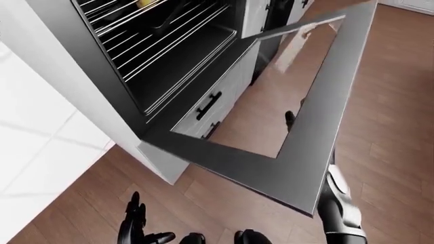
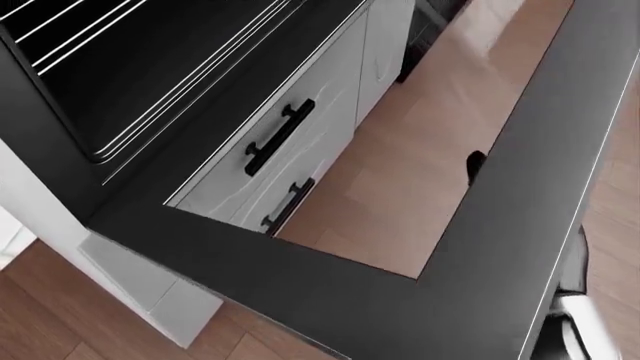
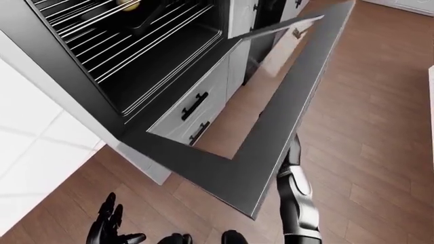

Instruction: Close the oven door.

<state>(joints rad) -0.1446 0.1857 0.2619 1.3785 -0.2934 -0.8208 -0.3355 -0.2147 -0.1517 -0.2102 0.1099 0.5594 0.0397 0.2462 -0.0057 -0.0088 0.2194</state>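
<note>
- the oven door [image 1: 298,168] hangs open, swung down from the oven [image 1: 156,56] at upper left, its glass pane showing the wood floor [image 1: 386,127] beneath.
- right arm [image 1: 337,203] reaches up under the door's near right edge; the right hand is hidden behind the door, so cannot tell its fingers.
- left hand [image 1: 134,226] low at the bottom left, fingers spread apart, holding nothing.
- two black drawer handles [image 2: 280,136] show below the oven.

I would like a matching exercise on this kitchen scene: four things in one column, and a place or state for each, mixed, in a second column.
1. oven door
2. left hand
3. right arm
4. drawer handles

a. black, on white fronts seen through the glass
b. open, tilted
c. reaches up under the door's edge
d. low, fingers spread, touching nothing

Pairs: 1-b, 2-d, 3-c, 4-a
</note>
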